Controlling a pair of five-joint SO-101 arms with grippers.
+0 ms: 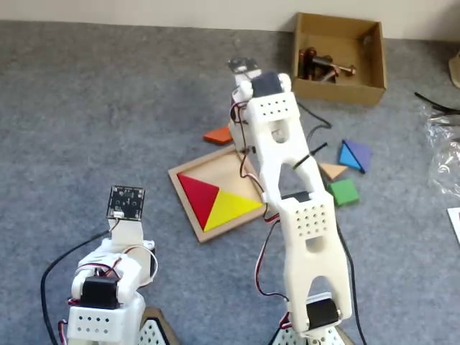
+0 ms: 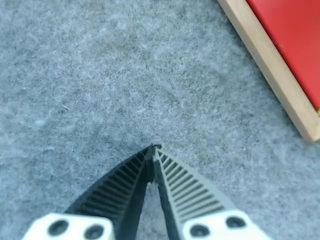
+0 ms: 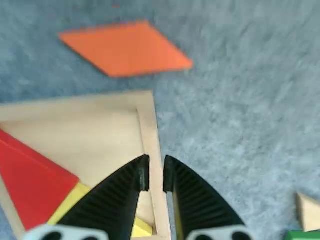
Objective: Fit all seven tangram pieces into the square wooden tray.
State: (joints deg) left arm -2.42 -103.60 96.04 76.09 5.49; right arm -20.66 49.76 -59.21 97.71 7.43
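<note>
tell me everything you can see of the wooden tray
The square wooden tray looks like pale, unpainted wood, with a raised rim around a shallow flat floor. It lies flat on the grey carpet, turned so that its corners point like a diamond. A red triangle and a yellow triangle lie inside it edge to edge, filling about half; the rest of the floor is bare. The right arm extends above it, with its end effector over the rim near a corner.

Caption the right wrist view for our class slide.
Jaws over the wooden tray rim; orange parallelogram outside; red triangle, yellow triangle inside.
</note>
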